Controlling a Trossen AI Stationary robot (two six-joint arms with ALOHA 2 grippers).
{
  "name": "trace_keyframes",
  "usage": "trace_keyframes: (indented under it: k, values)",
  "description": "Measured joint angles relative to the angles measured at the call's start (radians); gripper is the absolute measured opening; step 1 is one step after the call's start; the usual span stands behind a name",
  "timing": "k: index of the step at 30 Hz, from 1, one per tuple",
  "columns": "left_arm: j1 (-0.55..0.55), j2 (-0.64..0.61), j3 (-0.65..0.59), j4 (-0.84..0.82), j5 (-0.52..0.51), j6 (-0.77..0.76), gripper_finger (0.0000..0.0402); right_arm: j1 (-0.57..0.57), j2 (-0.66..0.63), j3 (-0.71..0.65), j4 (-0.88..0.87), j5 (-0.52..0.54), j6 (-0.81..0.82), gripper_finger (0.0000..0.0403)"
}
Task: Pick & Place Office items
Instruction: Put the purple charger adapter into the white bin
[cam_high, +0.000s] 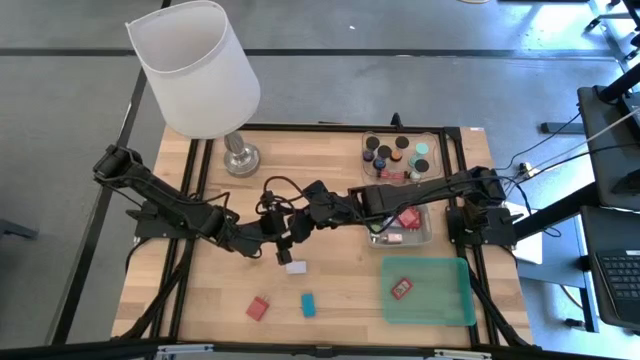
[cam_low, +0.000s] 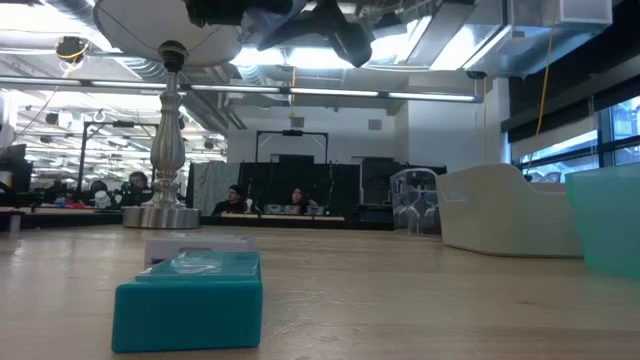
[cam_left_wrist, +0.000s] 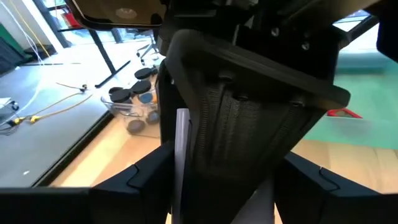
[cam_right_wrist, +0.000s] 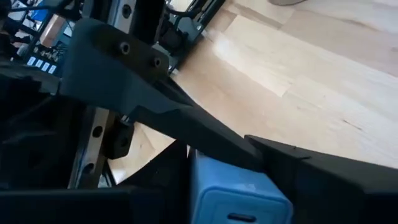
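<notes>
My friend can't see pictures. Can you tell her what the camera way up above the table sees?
Two dark robot arms meet over the middle of a light wooden table, above a small white block. A red block and a teal block lie near the front edge. A big white-shaded lamp stands at the back left, and a flat green tray holds another red piece.

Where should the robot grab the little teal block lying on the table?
Grab the teal block by its two long sides, coming straight down from above. It lies flat on the table, so only its top and sides are free, and the short way across probably fits the jaws best. The red block beside it sits apart, so there should be room.
</notes>
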Motion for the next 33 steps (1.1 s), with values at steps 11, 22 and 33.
trace_keyframes:
  k: [11, 22, 33]
  values:
    - [-0.039, -0.002, 0.0, 0.005, 0.036, -0.139, 0.0276, 0.005, -0.006, 0.0, -0.085, -0.052, -0.097, 0.0129]
    - [-0.071, -0.003, 0.0, -0.041, 0.028, -0.297, 0.0289, 0.041, -0.167, -0.001, -0.592, -0.011, -0.126, 0.0128]
    - [-0.075, -0.003, 0.0, -0.053, 0.029, -0.337, 0.029, 0.1, -0.212, -0.107, -1.05, 0.09, 0.085, 0.0133]
